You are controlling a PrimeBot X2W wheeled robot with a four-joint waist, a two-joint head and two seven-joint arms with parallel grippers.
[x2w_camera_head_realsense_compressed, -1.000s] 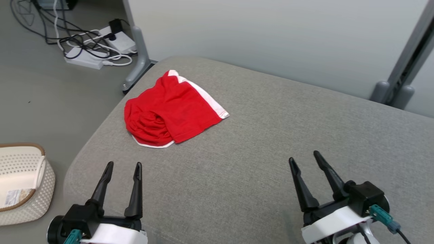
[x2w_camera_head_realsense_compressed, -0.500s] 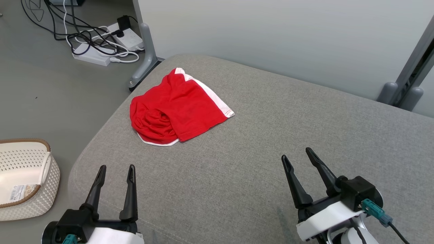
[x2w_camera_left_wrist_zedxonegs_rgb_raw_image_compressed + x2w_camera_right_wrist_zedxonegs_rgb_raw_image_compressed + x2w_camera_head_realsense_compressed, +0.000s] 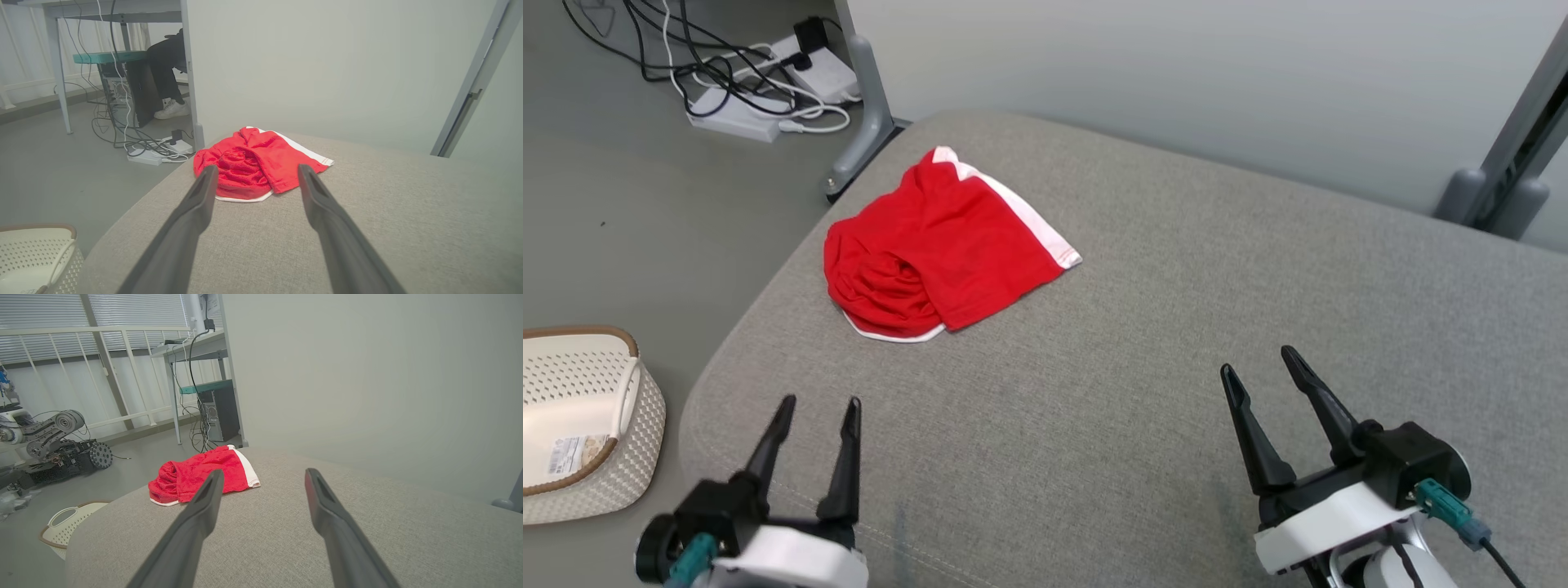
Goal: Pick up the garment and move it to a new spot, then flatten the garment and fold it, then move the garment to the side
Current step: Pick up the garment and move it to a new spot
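Lying bunched at the far-left edge of the cushion [image 3: 1143,343], one red garment [image 3: 939,245] is seen, bare room to its right, with left gripper [image 3: 819,401] and right gripper [image 3: 1258,363] both spread wide, empty.

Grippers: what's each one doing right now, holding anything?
Left gripper: open, holding nothing, short of the red garment.
Right gripper: open, holding nothing.
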